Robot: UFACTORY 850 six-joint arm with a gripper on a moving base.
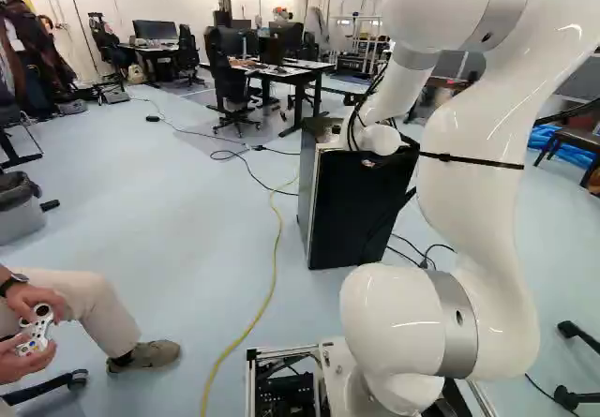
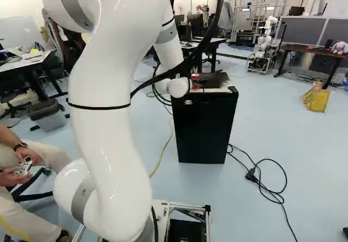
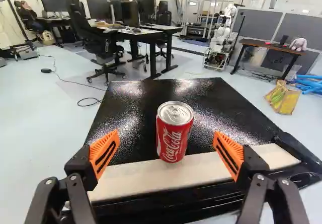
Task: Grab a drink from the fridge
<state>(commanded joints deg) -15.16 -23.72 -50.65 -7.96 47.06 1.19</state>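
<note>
black fridge (image 2: 206, 128): stands ahead of the base, its door (image 1: 361, 211) apparently shut. the drink is on top rather than inside, so the step in hand looks to be lining up for a grasp up there, with no door to open first.
white arm (image 1: 478, 183): reaches forward to the near edge of the fridge. as i judge it, the next move calls for a small advance or lowering, keeping the can centred, then closing around its sides; the lift should come only once both sides press on it.
hand (image 3: 166, 134): wide open at the near edge of the fridge's top, its two fingers well apart and holding nothing. neither finger touches the can.
red can (image 3: 172, 133): upright on the fridge's top, close to the front edge, by the pale strip (image 3: 136, 178); whether its base overlaps that strip i cannot tell. it sits between the fingers' lines, roughly midway. closing off centre could nudge or tip it there.
orange pads (image 3: 104, 153): face each other across the front of the fridge's top, one to each side of the can, both bare, with a visible gap to it.
</note>
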